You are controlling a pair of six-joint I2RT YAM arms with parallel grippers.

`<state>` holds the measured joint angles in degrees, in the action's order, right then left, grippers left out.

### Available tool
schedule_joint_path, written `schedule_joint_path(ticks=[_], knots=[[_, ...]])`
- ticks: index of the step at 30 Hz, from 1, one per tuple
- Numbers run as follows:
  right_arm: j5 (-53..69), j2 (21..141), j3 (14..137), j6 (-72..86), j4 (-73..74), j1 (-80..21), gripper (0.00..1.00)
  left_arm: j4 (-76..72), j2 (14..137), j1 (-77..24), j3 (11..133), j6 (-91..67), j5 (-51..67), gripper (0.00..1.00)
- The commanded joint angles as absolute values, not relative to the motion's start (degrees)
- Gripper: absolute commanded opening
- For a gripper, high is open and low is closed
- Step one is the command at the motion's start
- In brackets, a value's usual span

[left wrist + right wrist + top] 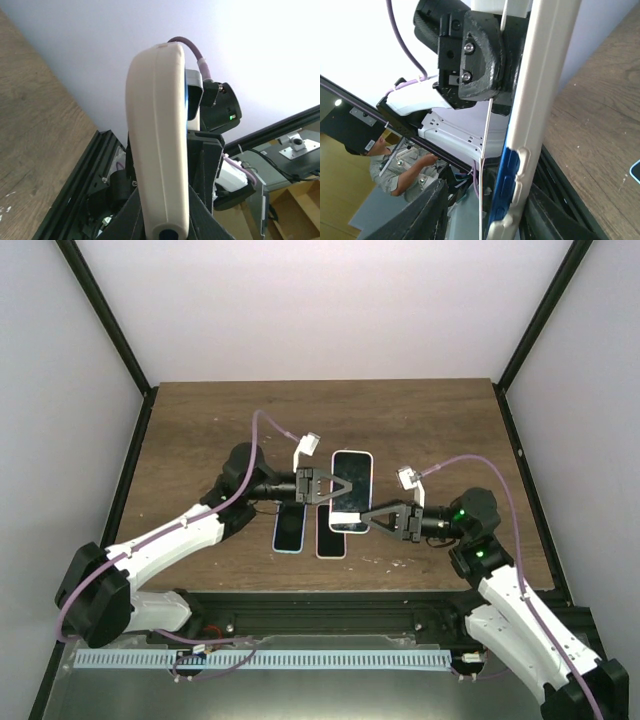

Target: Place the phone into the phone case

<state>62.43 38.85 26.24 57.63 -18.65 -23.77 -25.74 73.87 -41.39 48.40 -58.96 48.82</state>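
My left fingers (318,481) clamp the white phone case (352,480) above the surface (200,420), with the phone (502,186) showing a blue edge proud at one corner. My right fingers (427,210) are apart, straddling that edge. I should squeeze squarely and slowly until it seats.

No text, brand, number or sign can be read in any view. A small pale sticker (369,145) on the dark panel at about 8 o'clock in the right wrist view is too small and blurred to make out. The back of the phone case (160,150) is plain, with no lettering.
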Motion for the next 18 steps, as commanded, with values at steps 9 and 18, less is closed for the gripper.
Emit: schedule_joint_path(ticks=[9, 18], knots=[[68.49, 33.68, 27.91, 60.98, -27.55, -24.96, 0.25, -37.86, 74.63, -38.79, 48.38, -63.19, 48.01, 0.00], [68.28, 32.75, 27.41, 63.19, -31.07, -24.96, 0.11, -40.16, 75.19, -38.75, 48.22, -64.31, 49.19, 0.00]])
